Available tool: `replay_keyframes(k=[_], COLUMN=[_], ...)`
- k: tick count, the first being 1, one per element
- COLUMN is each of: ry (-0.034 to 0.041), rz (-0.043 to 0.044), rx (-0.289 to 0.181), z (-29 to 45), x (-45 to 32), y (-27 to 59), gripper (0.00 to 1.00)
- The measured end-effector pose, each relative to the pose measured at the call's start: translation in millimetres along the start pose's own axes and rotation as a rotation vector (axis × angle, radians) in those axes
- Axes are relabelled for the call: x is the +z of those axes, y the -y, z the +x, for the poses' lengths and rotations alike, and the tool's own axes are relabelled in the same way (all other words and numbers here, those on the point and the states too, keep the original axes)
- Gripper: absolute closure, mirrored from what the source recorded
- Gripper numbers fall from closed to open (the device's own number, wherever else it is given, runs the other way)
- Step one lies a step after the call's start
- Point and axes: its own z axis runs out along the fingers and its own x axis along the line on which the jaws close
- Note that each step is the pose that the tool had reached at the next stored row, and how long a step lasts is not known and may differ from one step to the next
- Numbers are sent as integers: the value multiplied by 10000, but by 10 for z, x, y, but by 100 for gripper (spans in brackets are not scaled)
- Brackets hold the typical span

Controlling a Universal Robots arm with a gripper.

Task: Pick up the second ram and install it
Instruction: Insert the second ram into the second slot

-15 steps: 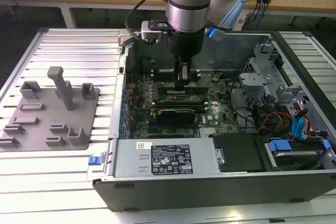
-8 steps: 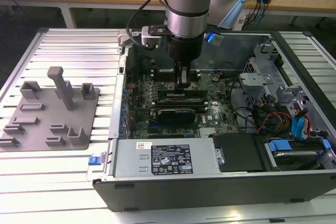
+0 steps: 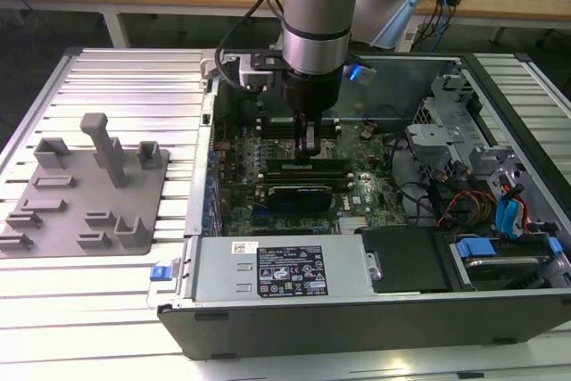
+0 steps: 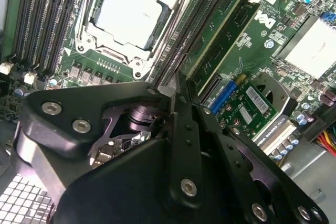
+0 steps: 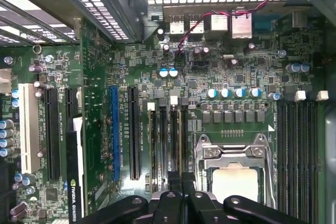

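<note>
My gripper (image 3: 308, 151) reaches down into the open computer case (image 3: 357, 310), over the motherboard's memory slots. In the second wrist view its black fingers (image 4: 173, 98) are shut together with nothing visible between them. Just beyond the tips, a long green ram stick (image 4: 218, 32) stands in a slot, with a second green stick (image 4: 239, 38) in the slot beside it. I cannot tell whether the tips touch either stick. In the first wrist view the gripper (image 5: 180, 181) is at the end of a row of memory slots (image 5: 167, 140) beside the processor socket (image 5: 233, 169).
A grey fixture tray (image 3: 89, 185) with upright posts lies on the slatted table to the exterior view's left of the case. A black expansion card (image 3: 299, 194) sits near the slots. The power supply (image 3: 285, 269), drive bays (image 3: 500, 220) and loose cables crowd the case.
</note>
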Motion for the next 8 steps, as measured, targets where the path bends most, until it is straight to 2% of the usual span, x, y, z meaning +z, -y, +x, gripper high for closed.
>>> replay_keyframes(k=[8], ry=[-5], rz=[-1], rx=[-35], z=[17], x=[37], y=[-9], gripper=[91])
